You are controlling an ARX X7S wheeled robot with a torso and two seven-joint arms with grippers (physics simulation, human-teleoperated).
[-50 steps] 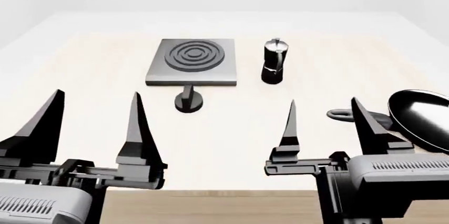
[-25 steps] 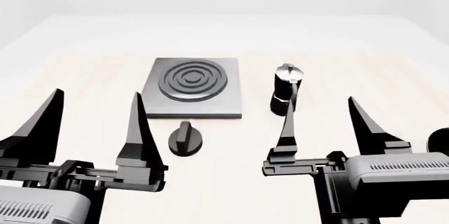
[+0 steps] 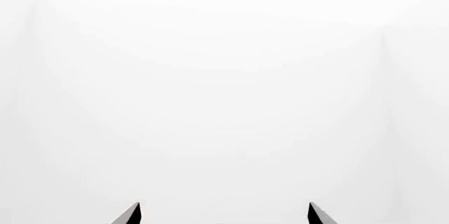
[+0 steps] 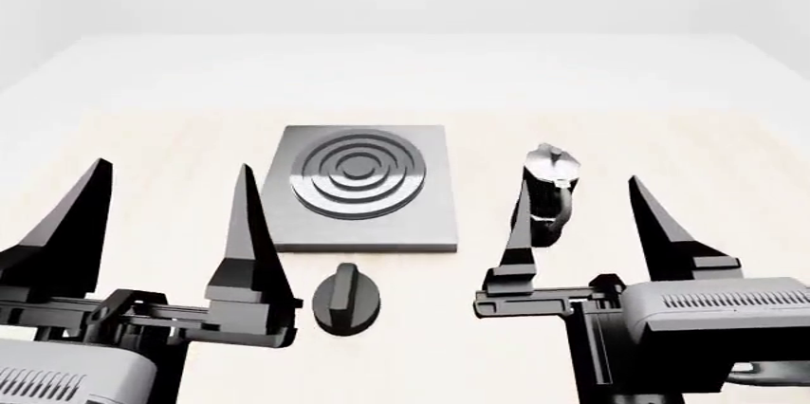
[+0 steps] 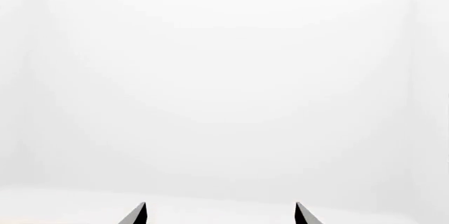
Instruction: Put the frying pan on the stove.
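The stove (image 4: 364,186), a grey square plate with dark rings, lies flat at mid-table in the head view. Almost all of the frying pan is out of view past the right edge of the head view; only a thin dark curved sliver (image 4: 767,372) shows at the lower right, and I cannot tell which part it is. My left gripper (image 4: 173,167) stands open and empty, nearer than the stove and to its left. My right gripper (image 4: 579,179) is open and empty too, in front of the moka pot. Both wrist views show only fingertips (image 3: 133,213) (image 5: 139,213) against white.
A black-and-silver moka pot (image 4: 552,193) stands upright just right of the stove, partly behind my right gripper's left finger. A small black round knob (image 4: 344,300) lies in front of the stove. Pale tabletop (image 4: 152,129) stretches around them.
The head view has shifted: stove, moka pot and knob have slid down and grown larger. The frying pan has passed from the right side to mostly out of view past the right edge. Both grippers stay open.
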